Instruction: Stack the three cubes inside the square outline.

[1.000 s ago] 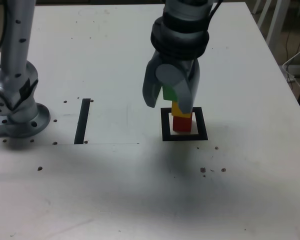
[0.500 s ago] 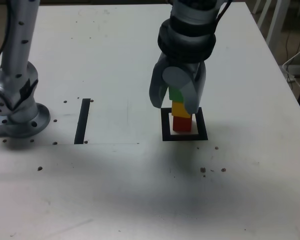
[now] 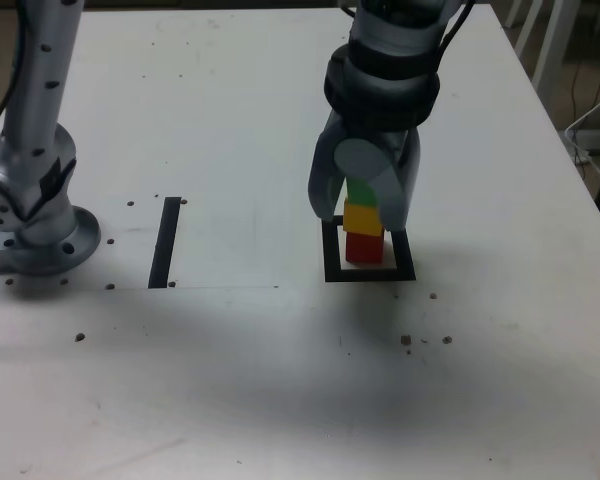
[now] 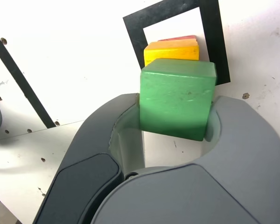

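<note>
Since the earlier frame, the gripper [image 3: 360, 216] and green cube [image 3: 360, 191] have shifted toward the exterior view's right, to the stack.

The green cube lies between the partly open jaws, at or just above the yellow cube [image 3: 363, 218], which rests on the red cube [image 3: 364, 249] inside the square outline [image 3: 369, 275]. Whether the jaws grip the green cube or merely flank it cannot be told; nor can its full contact with the yellow cube.

Handling (judged): the cubes are probably light and stiff, with smooth painted faces that may slip a little; they seem hardly fragile, though the stack could topple if nudged. The best hold is on two opposite side faces, at mid-height.

Count: three cubes, one of each colour; one square outline; one black strip [image 3: 165, 242]; one gripper.
</note>
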Controlling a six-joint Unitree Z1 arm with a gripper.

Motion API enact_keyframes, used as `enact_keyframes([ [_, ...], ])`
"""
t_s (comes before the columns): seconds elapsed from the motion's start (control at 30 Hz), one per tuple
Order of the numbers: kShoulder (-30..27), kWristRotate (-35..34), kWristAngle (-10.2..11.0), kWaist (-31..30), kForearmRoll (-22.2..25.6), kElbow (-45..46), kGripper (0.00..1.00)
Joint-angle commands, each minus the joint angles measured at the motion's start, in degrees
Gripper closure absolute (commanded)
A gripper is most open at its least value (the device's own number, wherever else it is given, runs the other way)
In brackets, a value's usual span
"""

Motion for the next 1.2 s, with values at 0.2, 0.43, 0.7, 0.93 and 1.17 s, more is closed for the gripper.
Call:
enact_keyframes([
  [0.2, 0.3, 0.3, -0.1, 0.2, -0.2, 0.6, 0.01],
  [0.43, -0.3, 0.3, 0.3, 0.3, -0.1, 0.9, 0.01],
  [0.7, -5.1, -0.1, 3.2, 0.3, 0.9, 2.6, 0.01],
  [0.93, -10.2, -1.2, 3.7, 0.9, 0.9, 7.9, 0.01],
  [1.17, -16.5, -2.5, 3.5, 1.3, 0.4, 16.4, 0.01],
])
